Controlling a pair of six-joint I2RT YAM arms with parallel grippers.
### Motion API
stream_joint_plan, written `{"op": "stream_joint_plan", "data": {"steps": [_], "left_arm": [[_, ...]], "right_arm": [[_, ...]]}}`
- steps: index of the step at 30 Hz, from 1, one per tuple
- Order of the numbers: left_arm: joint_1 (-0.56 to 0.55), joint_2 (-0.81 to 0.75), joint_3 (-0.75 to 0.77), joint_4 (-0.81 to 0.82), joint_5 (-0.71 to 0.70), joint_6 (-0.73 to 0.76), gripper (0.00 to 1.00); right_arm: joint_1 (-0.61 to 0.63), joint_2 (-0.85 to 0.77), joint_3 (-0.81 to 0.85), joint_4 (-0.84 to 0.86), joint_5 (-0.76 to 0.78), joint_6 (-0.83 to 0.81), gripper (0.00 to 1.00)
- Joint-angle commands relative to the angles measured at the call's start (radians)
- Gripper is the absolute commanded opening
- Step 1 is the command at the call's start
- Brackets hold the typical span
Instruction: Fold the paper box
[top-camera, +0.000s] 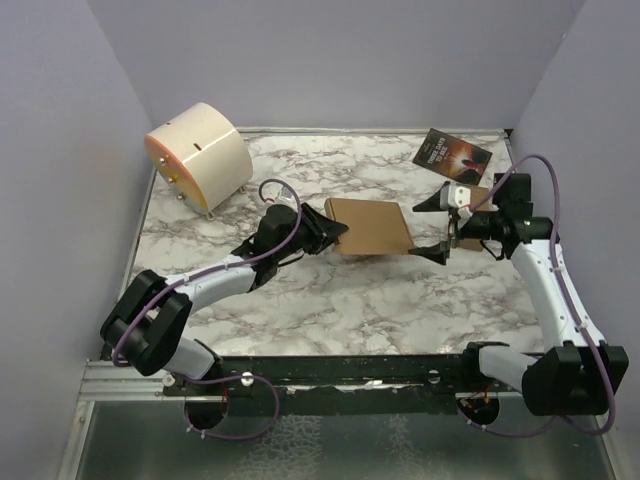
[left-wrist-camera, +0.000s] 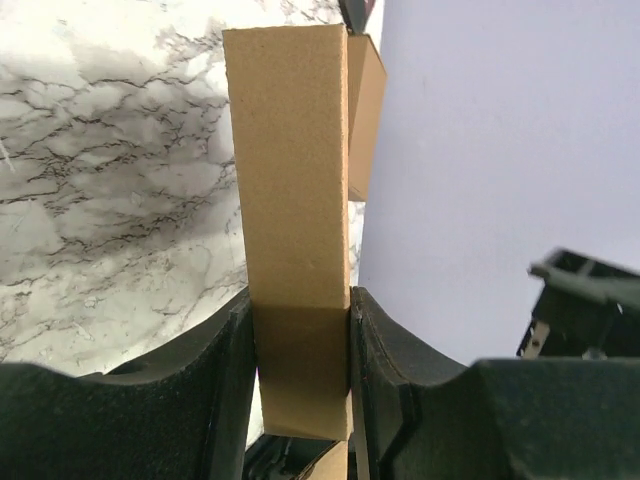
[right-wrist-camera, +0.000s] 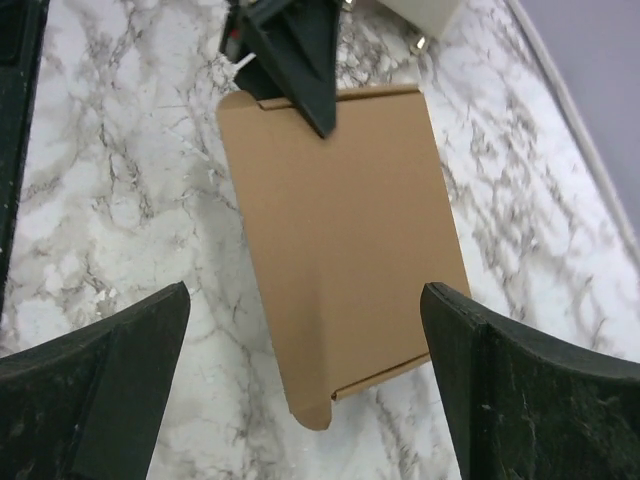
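Marble-patterned table (top-camera: 400, 300) under you, lavender walls (top-camera: 60, 150) on three sides, and the paper box (top-camera: 370, 227) is held right over the middle of it, folded up into a flat brown rectangle. Your left gripper (top-camera: 335, 232) has it by the left end: in the left wrist view the two fingers (left-wrist-camera: 225, 390) are pinching the narrow side of the box, cardboard tight against both pads. Over on the other end, your right gripper (top-camera: 437, 225) faces the box's right edge with its fingers (right-wrist-camera: 110, 380) spread wide, one on either side of the box's width, and neither is touching the cardboard. From the right wrist view you look straight down the box's top panel, with the left gripper's dark finger lying over the far end. The box is lifted clear of the marble. A cream drum (top-camera: 198, 152) stands in the far left corner, and a dark booklet (top-camera: 453, 156) lies at the far right, well apart from the box.
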Motion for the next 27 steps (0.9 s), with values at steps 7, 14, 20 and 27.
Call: {"op": "stream_joint_plan", "data": {"steps": [7,14,20,27], "left_arm": [[0.066,-0.007,0.16,-0.387,0.012,-0.167,0.09],[0.075,0.002,0.191,-0.413,0.033,-0.23,0.09],[0.075,-0.003,0.187,-0.407,0.047,-0.254,0.09],[0.075,-0.021,0.183,-0.407,0.042,-0.273,0.09]], "right_arm": [[0.474,-0.09,-0.136,0.382,0.529,-0.007,1.0],[0.601,-0.079,-0.328,0.689,0.778,0.02,1.0],[0.661,-0.014,-0.437,1.001,0.977,0.044,0.98],[0.698,0.057,-0.478,1.16,1.039,0.019,0.79]]}}
